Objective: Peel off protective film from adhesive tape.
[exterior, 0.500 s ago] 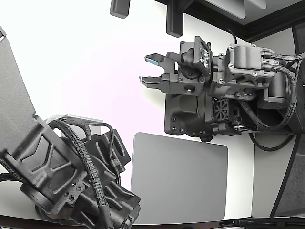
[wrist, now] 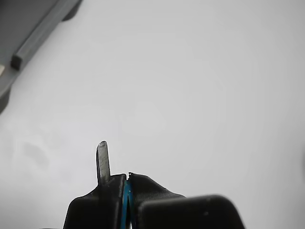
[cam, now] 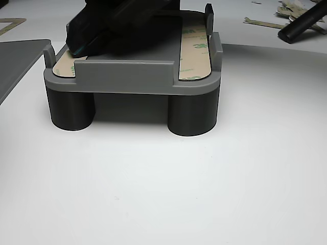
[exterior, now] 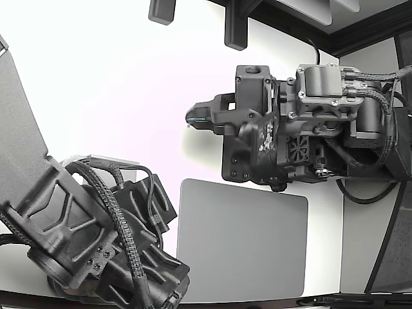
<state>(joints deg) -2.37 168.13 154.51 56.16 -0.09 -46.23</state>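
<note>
Half a second ago the gripper [exterior: 193, 117] in the exterior view had its 2 fingers spread apart with an open gap; now the wrist has rolled and the fingers sit together, so the tip shows as 1 narrow dark point with a trace of blue. The wrist view agrees: the jaws are pressed narrow with only a thin blue line of padding between them [wrist: 127, 200], and a thin pale sliver [wrist: 102, 162] stands up beside the seam. I cannot tell whether that sliver is a pinched edge of film or part of a finger, so whether anything is held stays uncertain. My judgement is that this closing and turning is either the grab on the film's edge or the setup for it, and the peel itself has not visibly started. In the other view the grey holder [cam: 127, 76] stands on 2 round legs on the white table [cam: 163, 184], and the tape [cam: 196, 48] lies flat in its tray: a tan strip with faint green print, rounded at the near end, its liner looking smooth and not lifted. A second tan patch [cam: 64, 64] shows at the holder's other corner, partly under the dark arm above it.
</note>
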